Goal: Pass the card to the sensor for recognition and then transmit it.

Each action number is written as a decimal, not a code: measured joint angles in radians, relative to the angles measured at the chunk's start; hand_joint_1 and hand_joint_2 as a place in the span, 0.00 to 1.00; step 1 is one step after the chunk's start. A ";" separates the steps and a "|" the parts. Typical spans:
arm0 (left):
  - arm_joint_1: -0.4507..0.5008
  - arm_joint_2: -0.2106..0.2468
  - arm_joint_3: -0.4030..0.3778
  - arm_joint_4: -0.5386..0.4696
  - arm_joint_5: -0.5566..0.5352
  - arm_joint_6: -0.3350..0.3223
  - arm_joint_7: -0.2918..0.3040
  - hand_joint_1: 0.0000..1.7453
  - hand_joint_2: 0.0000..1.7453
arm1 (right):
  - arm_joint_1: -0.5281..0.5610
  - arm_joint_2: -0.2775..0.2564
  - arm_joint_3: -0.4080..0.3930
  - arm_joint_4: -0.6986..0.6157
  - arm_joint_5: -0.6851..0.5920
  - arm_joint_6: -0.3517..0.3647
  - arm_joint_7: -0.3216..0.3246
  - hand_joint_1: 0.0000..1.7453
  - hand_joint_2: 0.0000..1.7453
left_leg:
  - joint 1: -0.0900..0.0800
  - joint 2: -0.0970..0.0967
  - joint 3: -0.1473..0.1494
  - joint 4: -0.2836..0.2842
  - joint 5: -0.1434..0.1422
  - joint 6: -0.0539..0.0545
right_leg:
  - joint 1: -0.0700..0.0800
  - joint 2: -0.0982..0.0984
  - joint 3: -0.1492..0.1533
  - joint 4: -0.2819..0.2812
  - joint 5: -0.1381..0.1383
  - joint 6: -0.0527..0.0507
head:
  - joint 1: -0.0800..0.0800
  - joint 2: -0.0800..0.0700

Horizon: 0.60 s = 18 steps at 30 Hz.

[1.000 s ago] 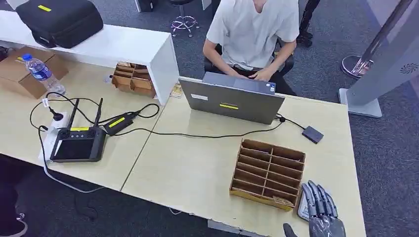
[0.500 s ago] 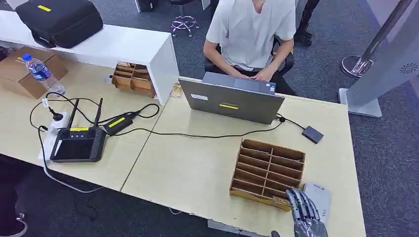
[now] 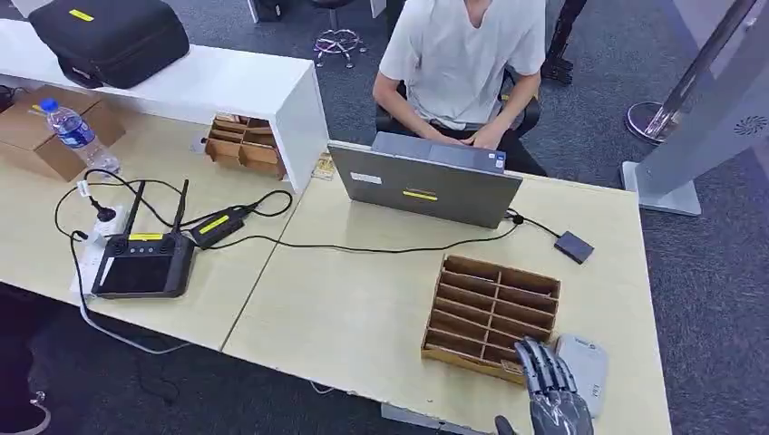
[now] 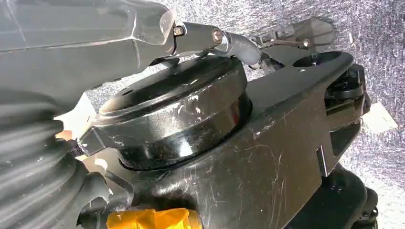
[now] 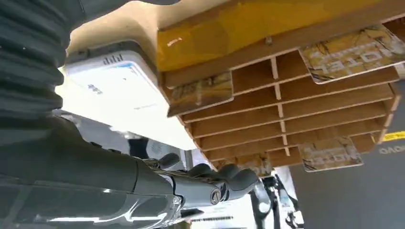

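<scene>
Reaching with my right hand [image 3: 550, 396], fingers spread and holding nothing, I aim for the card [image 5: 199, 94] just ahead in the rack's [image 3: 491, 313] nearest slot; sensor [image 3: 583, 369] sits just beside; approach slowly, pinch its protruding edge.

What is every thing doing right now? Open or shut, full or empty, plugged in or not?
Laptop: lid open, a person sitting at it.
Wooden card rack: lying on the table, a few cards in its slots.
White sensor: flat on the table beside the rack.
Right robot hand: fingers stretched out, holding nothing, at the rack's near corner.
Water bottle: upright, capped.
Controller: screen dark.
Black case: closed.
</scene>
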 joint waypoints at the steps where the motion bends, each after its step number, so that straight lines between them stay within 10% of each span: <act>1: 0.000 0.000 0.000 0.000 -0.001 0.000 0.000 0.00 1.00 | -0.008 0.005 -0.005 0.007 0.004 0.001 -0.007 0.00 1.00 | 0.000 0.000 0.000 0.000 0.000 0.000 | 0.000 0.000 0.000 0.000 0.000 0.000 | 0.000 0.000; 18: 0.000 0.001 0.000 0.000 -0.002 -0.001 0.000 0.00 1.00 | -0.052 0.059 -0.090 0.048 0.043 0.031 -0.070 0.00 1.00 | 0.000 0.000 0.000 0.000 0.000 0.000 | 0.000 0.000 0.000 0.000 0.000 0.000 | 0.000 0.000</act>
